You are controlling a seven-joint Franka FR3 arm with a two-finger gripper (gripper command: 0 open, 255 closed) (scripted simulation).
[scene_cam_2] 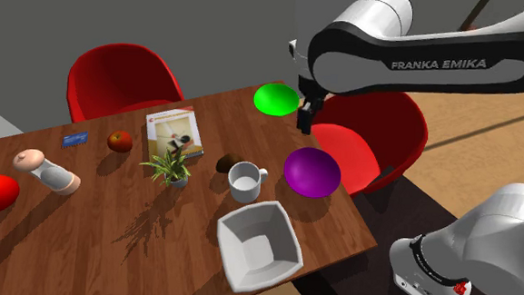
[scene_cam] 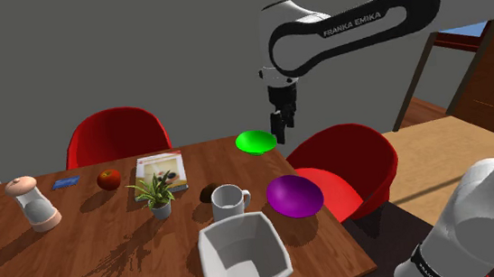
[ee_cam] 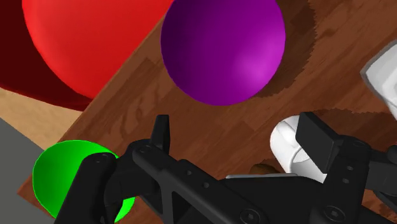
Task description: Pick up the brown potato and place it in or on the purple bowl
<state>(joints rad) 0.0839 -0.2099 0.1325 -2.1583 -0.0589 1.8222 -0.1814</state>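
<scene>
Wrist view shows jaws wide, empty; second exterior view shows potato (scene_cam_2: 225, 164) beside mug (scene_cam_2: 245, 182).

The potato (scene_cam: 207, 193) is dark brown and the bowl (scene_cam: 294, 196) is glossy purple. The table (scene_cam: 89, 229) shows reddish-brown wood grain. The chair (scene_cam: 116, 137) and the other chair (scene_cam: 347, 166) are red. The plate (scene_cam: 255, 141) is bright green, the mug (scene_cam: 228, 201) and square dish (scene_cam: 245, 251) are white, and the apple (scene_cam: 109, 178) is red.
</scene>
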